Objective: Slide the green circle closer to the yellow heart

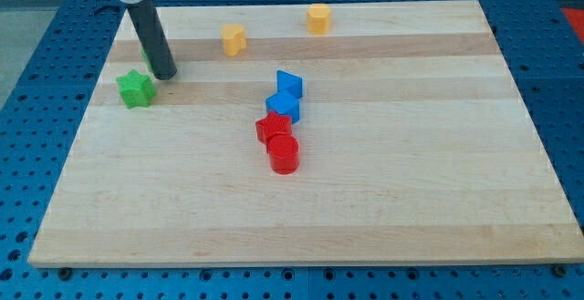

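Note:
My tip (165, 75) rests on the board near the view's top left, at the end of the dark rod. A sliver of green (145, 61) shows just left of the rod, mostly hidden behind it; this looks like the green circle touching the rod. The yellow heart (234, 39) sits to the right of the tip and a little higher in the view, about two block widths beyond the rod. A green star (135, 89) lies just below and left of the tip.
A yellow hexagon (318, 17) sits near the top edge. Two blue blocks (289, 85) (284, 107) and below them a red star (272, 128) and a red cylinder (284, 154) cluster mid-board. The wooden board (411, 181) ends at blue pegboard.

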You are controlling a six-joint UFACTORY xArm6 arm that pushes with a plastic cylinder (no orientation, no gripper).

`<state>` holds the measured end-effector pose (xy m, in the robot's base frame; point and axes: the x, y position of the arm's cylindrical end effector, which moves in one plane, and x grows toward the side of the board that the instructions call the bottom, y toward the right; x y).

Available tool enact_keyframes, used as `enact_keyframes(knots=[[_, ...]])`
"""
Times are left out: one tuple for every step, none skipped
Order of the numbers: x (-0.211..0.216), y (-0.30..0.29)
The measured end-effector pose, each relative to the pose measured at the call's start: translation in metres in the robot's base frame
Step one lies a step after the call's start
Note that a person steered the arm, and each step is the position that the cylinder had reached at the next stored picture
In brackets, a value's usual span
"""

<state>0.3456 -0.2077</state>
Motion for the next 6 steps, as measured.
enact_keyframes(knots=[[0.001,-0.004],[0.008,-0.031],[0.004,-0.056],[-0.019,-0.042],[-0.040,0.003],[-0.043,0.027]])
